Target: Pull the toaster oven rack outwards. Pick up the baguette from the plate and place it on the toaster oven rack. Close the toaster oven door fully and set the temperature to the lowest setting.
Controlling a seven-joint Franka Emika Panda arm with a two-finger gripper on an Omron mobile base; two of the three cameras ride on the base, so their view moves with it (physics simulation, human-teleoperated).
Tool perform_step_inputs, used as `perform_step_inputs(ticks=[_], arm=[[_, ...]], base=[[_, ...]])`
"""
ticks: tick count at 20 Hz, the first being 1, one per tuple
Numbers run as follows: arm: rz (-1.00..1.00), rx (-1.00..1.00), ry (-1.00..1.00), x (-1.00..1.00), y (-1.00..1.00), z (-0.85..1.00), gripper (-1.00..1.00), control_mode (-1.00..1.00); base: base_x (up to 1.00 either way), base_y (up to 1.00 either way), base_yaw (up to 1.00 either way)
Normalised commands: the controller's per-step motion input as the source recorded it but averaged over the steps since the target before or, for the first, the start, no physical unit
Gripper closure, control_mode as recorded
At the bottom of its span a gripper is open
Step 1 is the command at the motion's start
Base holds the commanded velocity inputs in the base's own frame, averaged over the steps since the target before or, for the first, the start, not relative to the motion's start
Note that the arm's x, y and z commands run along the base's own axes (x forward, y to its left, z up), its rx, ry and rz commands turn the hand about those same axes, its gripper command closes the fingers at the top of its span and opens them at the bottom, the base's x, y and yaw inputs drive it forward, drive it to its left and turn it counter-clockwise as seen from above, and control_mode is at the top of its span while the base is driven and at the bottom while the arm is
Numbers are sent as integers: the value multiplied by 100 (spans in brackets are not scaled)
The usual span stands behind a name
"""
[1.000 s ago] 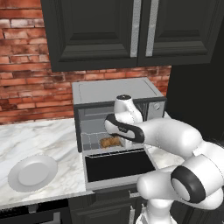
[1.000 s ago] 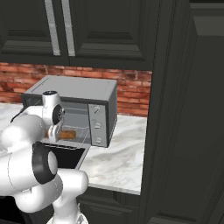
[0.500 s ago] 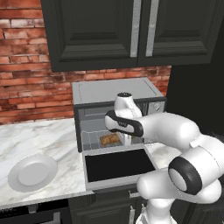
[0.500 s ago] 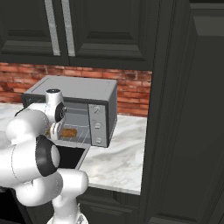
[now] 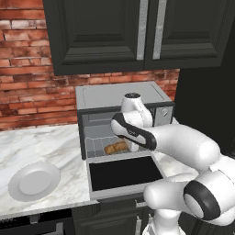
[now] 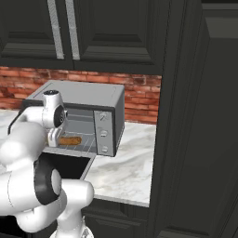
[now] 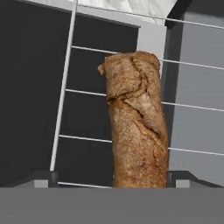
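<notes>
Baguette (image 7: 136, 122) lying on rack (image 7: 65, 92) near its front edge (door (image 5: 125, 173) down); gripper (image 7: 111, 177) spread wide, seemingly clear of crust.

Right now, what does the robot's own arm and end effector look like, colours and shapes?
The arm is made of glossy white rounded shells, bulging at each segment, with dark grey bands at the joints and a dark strip along the forearm. A round dark-capped joint sits above the wrist. The end effector has two small light grey finger tips. Small markings are visible on the forearm strip.
</notes>
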Motion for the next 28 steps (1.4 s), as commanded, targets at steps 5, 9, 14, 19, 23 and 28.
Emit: perform_step_inputs(ticks=[5, 9, 14, 19, 23, 28], arm=[[-19, 0, 0, -59, 0, 78, -100, -100], [-41, 0, 9, -66, 0, 54, -100, -100], [-61, -1, 1, -59, -9, 38, -100, -100], [-66, -13, 4, -47, 0, 2, -100, -100], [-63, -10, 34, -13, -24, -48, -100, -100], [-63, 3, 5, -56, -3, -12, -100, -100]], base=[[0, 0, 0], [0, 0, 0], [0, 0, 0], [0, 0, 0], [0, 0, 0], [0, 0, 0]])
